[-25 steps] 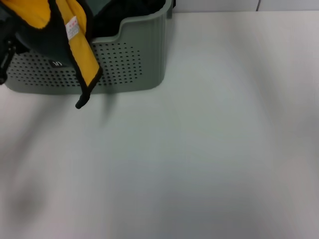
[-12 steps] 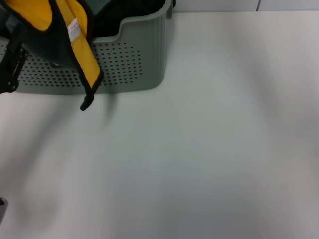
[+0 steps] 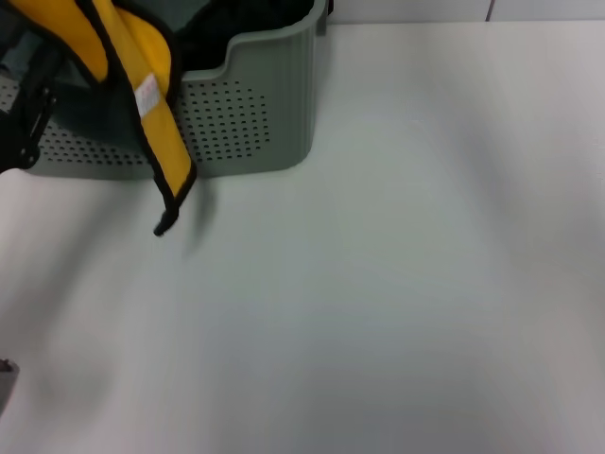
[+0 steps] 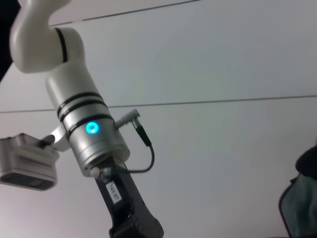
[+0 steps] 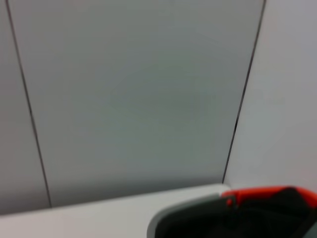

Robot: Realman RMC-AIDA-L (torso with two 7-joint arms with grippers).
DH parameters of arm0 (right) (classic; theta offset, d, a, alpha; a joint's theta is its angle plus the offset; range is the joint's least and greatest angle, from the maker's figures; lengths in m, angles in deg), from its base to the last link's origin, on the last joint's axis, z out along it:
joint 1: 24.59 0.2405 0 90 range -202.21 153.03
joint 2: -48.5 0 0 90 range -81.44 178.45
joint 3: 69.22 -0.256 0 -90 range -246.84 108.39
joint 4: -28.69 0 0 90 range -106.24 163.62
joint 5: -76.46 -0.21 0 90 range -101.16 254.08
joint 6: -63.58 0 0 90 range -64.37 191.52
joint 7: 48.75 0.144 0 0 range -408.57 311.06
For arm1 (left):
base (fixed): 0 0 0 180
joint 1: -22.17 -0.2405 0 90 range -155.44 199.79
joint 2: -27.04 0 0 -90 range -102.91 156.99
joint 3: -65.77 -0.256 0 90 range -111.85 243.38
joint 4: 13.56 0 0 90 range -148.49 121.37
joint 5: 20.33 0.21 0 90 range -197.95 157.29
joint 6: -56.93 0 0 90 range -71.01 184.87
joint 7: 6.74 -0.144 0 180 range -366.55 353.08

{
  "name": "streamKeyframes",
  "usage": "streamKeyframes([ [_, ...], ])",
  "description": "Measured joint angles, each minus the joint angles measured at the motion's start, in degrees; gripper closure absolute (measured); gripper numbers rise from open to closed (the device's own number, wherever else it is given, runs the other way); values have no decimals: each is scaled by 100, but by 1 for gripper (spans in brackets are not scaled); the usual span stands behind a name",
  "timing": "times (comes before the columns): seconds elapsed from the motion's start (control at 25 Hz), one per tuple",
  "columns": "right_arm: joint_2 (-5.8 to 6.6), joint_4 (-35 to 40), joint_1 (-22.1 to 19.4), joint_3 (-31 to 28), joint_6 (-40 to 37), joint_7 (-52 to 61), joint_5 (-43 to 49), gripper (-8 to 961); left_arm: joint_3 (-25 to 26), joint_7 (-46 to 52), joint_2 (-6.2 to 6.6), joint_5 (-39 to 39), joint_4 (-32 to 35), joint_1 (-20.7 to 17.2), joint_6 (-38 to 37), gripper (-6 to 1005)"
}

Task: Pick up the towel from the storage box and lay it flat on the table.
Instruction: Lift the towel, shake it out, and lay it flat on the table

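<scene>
The towel [image 3: 156, 113] hangs in the air at the far left, over the front wall of the storage box [image 3: 265, 104]. Its yellow reverse and black edging face me, with a white tag on it. Its lowest corner dangles just above the table [image 3: 378, 284] in front of the box. The black body of my left gripper [image 3: 28, 104] shows at the left edge beside the raised towel; the place where it holds the cloth is out of view. My right arm and gripper [image 4: 133, 225] show only in the left wrist view, raised away from the table.
Plain black fabric [image 3: 246, 19] lies inside the box. A small grey object [image 3: 5, 378] pokes in at the lower left edge. The white tabletop stretches wide to the right and front of the box. The right wrist view shows wall panels and a red and black thing [image 5: 267, 198].
The towel has shifted forward and right. Its hanging corner has dropped a little lower in front of the box.
</scene>
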Motion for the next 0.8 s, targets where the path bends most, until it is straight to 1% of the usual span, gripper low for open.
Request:
streamKeyframes([
  [0.12,-8,192,-28,222,-140,-37,16,948,0,204,10,13,55,18,89,581],
  [0.24,-8,394,-16,252,-309,-105,18,948,-43,421,12,20,165,19,200,580],
  [0.44,-4,471,187,279,-468,-186,179,947,-375,538,12,35,448,18,783,580],
  [0.56,-4,542,185,275,-469,-194,231,947,-549,681,7,-2,577,26,1126,581],
  [0.64,-7,828,-6,255,-517,-194,235,947,-590,835,1,-134,624,42,1295,583],
  [0.72,-10,1396,-347,229,-676,-163,206,947,-597,986,-2,-332,628,56,1339,583],
  [0.8,-9,2084,-777,171,-914,-111,139,947,-596,1305,2,-560,624,70,1350,585],
])
